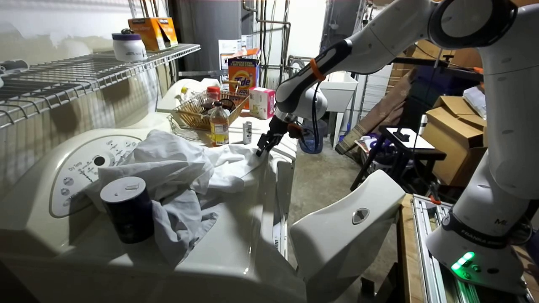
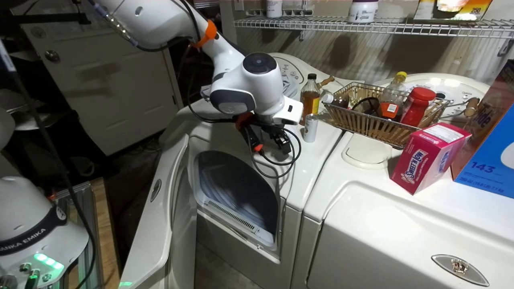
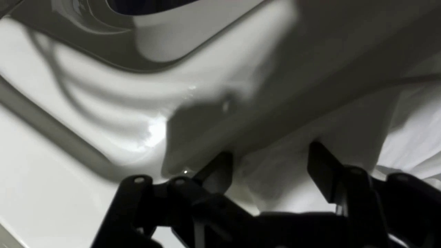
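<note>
Laundry-area dryer [image 1: 236,229], white cloth [image 1: 181,158] rumpled across its top, claw [image 3: 270,156] released over the cloth's end.
Reaching from the dryer's control panel [image 1: 84,168] to its front edge, the cloth ends at the claw, whose jaws stand apart; whether they touch it cannot be told. A white-lidded dark canister [image 1: 131,219] stands on the dryer, beside the cloth. Along the dryer's side next to the neighbouring machine [image 2: 385,237] stand an amber bottle [image 1: 219,128] and a small can [image 1: 247,133], with a handled basket [image 2: 369,127] close by. The dryer's door [image 1: 343,223] is swung out at its front; a wire shelf [image 1: 82,80] runs above its back.
</note>
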`<state>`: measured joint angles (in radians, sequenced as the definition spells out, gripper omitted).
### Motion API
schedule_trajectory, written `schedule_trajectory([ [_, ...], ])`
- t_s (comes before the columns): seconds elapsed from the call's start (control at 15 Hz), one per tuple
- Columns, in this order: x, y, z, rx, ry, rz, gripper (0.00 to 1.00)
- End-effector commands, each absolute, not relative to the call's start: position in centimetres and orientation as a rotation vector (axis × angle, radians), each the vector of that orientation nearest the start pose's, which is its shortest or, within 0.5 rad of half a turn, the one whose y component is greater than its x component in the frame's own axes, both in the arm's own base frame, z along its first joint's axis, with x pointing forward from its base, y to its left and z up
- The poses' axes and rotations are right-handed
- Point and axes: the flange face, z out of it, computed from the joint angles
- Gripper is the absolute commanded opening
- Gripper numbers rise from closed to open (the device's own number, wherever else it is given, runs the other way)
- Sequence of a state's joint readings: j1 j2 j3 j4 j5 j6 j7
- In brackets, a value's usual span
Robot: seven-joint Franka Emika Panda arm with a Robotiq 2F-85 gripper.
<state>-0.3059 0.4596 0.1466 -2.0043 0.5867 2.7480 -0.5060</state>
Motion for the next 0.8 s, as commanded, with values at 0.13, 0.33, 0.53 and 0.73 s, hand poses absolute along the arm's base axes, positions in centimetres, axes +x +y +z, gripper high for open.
schedule_trajectory([
  [0.13, 62.4, -11.8, 25.0, -2.781, 0.317, -0.471, 0.20],
  [0.33, 62.7, -11.2, 25.4, -2.768, 0.314, -0.455, 0.01],
  [0.53, 62.6, -11.4, 26.9, -2.763, 0.344, -0.442, 0.01],
  [0.73, 61.6, -10.7, 29.6, -2.728, 0.352, -0.379, 0.01],
])
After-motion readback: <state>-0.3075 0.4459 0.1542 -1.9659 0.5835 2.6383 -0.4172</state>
